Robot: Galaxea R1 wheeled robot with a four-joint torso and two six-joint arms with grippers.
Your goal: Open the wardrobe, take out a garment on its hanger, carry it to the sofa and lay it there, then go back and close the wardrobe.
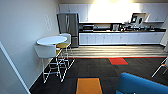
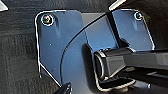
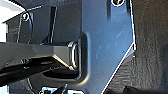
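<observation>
The blue sofa sits low at the right, on dark carpet. A round white table stands by the left wall, kitchen counter beyond. The right gripper's fingers stand open; I cannot tell how the left gripper's fingers stand.

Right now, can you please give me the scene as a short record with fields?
room: kitchen area with dark carpet
left side: round white table with tall stools
far wall: fridge, white cabinets, counter with appliances
floor: orange carpet tile, red carpet tile
near right: part of the blue sofa
</observation>
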